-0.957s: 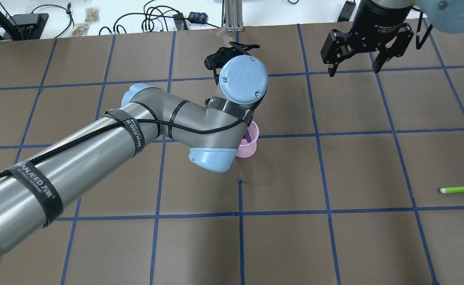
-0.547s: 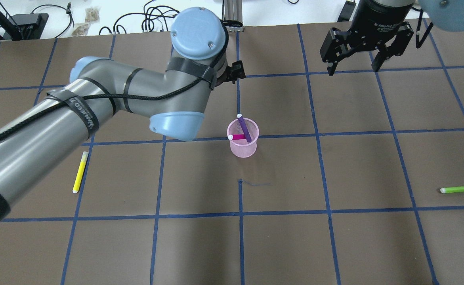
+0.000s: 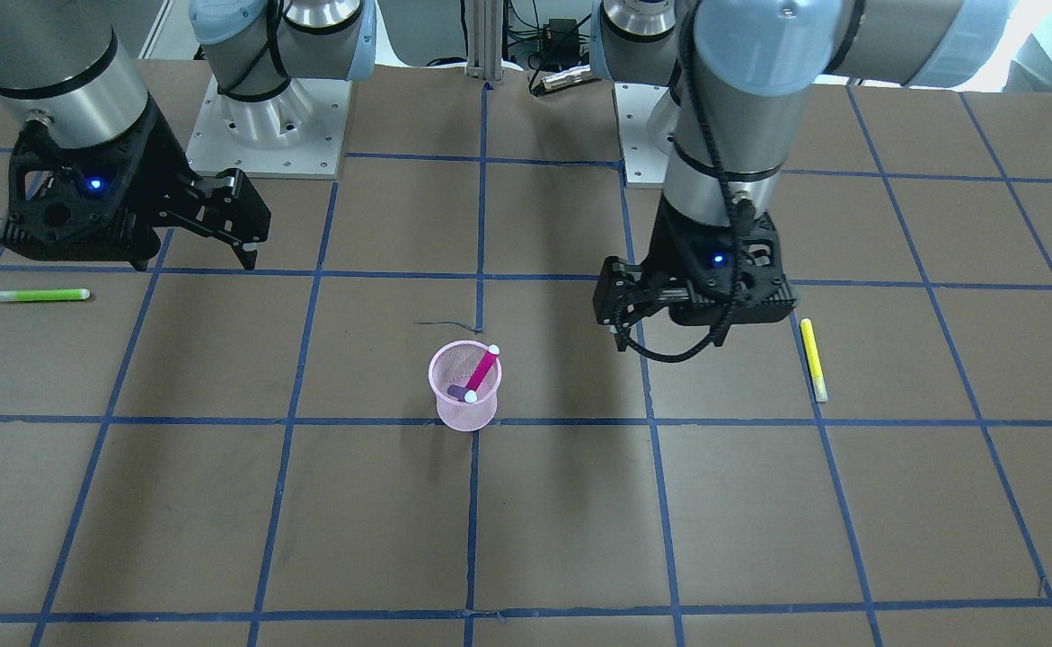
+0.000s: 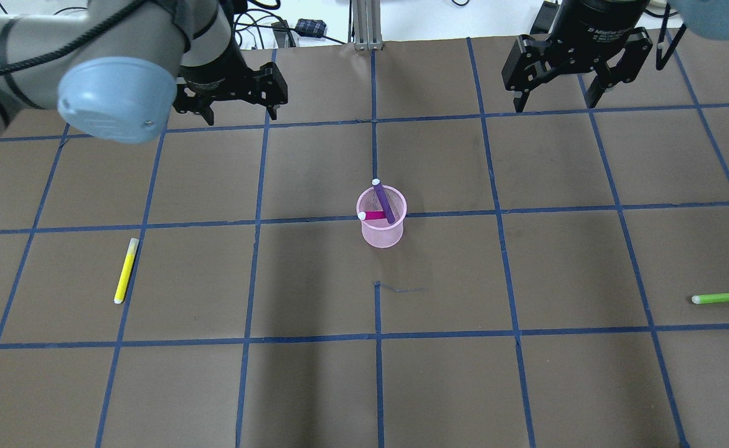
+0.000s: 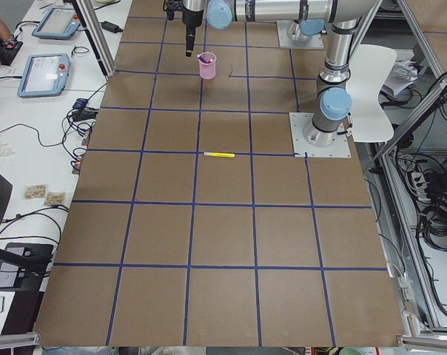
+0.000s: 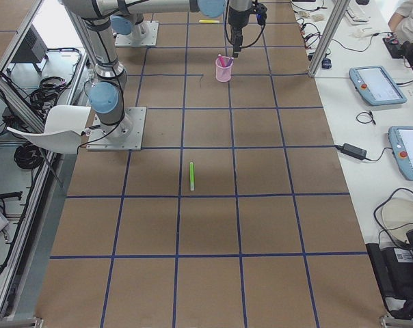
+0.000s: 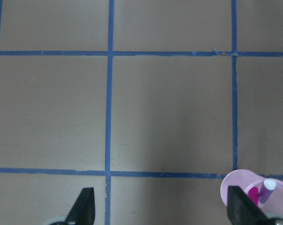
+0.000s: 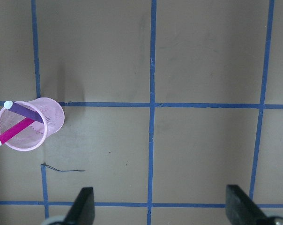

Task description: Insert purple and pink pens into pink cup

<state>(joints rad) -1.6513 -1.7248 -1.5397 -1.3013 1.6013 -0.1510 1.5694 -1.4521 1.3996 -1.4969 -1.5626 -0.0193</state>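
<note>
The pink mesh cup stands upright near the table's middle, also seen from the front. The purple pen and the pink pen both lean inside it, white caps up. In the right wrist view the cup is at the left with both pens in it. My left gripper is open and empty, far back and left of the cup; its wrist view shows the cup's rim at the lower right. My right gripper is open and empty at the back right.
A yellow pen lies on the table at the left. A green pen lies near the right edge. Cables and a metal post sit beyond the table's far edge. The brown mat has a blue tape grid.
My left arm has swung away from over the cup to the back left, uncovering the cup with both pens inside. The right gripper has barely moved.
</note>
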